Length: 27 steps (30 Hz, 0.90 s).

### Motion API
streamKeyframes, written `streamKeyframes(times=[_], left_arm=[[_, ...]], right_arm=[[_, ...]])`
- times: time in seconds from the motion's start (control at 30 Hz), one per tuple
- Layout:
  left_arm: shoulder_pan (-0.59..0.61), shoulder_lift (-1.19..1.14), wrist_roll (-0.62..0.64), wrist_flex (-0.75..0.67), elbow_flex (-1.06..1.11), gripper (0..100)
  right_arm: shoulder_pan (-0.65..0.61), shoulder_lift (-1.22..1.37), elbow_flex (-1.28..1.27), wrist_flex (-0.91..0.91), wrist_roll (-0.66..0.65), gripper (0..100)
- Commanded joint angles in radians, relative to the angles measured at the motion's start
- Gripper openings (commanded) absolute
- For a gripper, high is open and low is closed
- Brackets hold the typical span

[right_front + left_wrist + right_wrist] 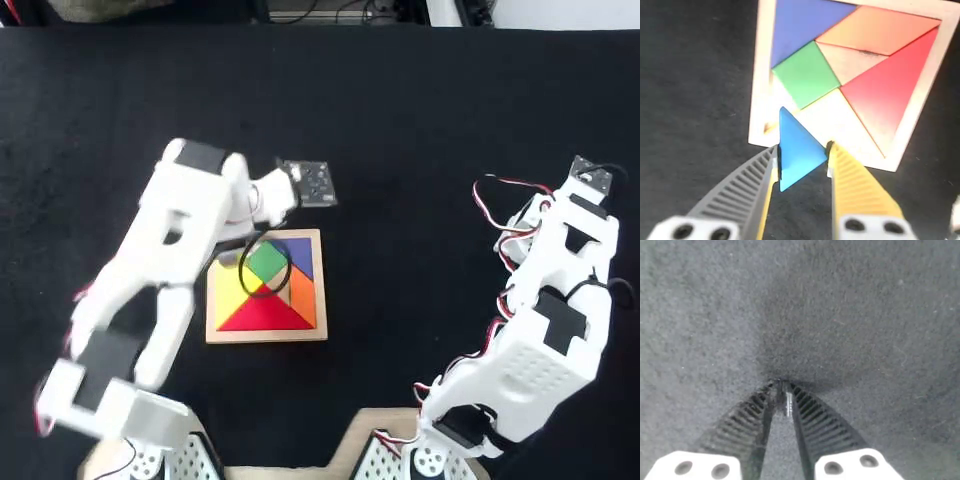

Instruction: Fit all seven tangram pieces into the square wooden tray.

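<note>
Gripping the blue triangle (799,152) in the left hand (802,150), over the rim of the wooden tray (761,100), near the green square (805,75). Holding the right hand (782,387) pinched shut, down at the worktop (865,315), well apart.

White arms (170,250), black servo blocks (562,325), red-and-black cables (508,238); left hand (803,149) with ribbed fingers (747,190) grey and, seemingly, yellow.

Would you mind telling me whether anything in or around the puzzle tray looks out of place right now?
Two things: the gap between the green, orange and red pieces is empty, and a small blue triangle is not seated. The left gripper holds it at the rim of the tray, while the other coloured pieces lie flat inside. Nothing looks spilled or damaged.
</note>
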State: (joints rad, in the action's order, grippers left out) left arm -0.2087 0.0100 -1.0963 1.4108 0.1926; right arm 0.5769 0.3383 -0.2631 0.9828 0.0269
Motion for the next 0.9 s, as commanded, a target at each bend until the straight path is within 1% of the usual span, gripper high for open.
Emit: streamKeyframes(times=[0.0,0.07,0.17,0.23,0.3,0.47,0.6,0.73,0.87], left_arm=[[0.025,0.244,-0.006,-0.279,0.291,14],[0.024,0.245,-0.005,-0.362,0.346,14],[0.018,0.178,-0.005,-0.414,0.340,14],[0.016,0.109,-0.008,-0.425,0.303,14],[0.012,0.046,-0.014,-0.419,0.265,14],[-0.012,-0.025,-0.057,-0.293,0.165,14],[-0.008,-0.029,-0.061,-0.295,0.147,14],[-0.002,-0.031,-0.133,-0.287,0.156,14],[0.008,-0.031,-0.146,-0.293,0.174,24]], right_arm=[[-0.008,-0.002,0.044,0.006,0.003,1.1],[-0.008,-0.002,0.044,0.006,0.003,1.1],[-0.008,-0.001,0.044,0.006,0.003,1.1],[-0.008,-0.001,0.044,0.008,0.003,1.1],[-0.008,-0.001,0.044,0.006,0.003,1.1],[-0.008,-0.001,0.044,0.005,0.005,1.1],[-0.008,-0.001,0.044,0.005,0.005,1.1],[-0.008,-0.001,0.044,0.005,0.005,1.1],[-0.009,-0.001,0.044,0.005,0.003,1.1]])
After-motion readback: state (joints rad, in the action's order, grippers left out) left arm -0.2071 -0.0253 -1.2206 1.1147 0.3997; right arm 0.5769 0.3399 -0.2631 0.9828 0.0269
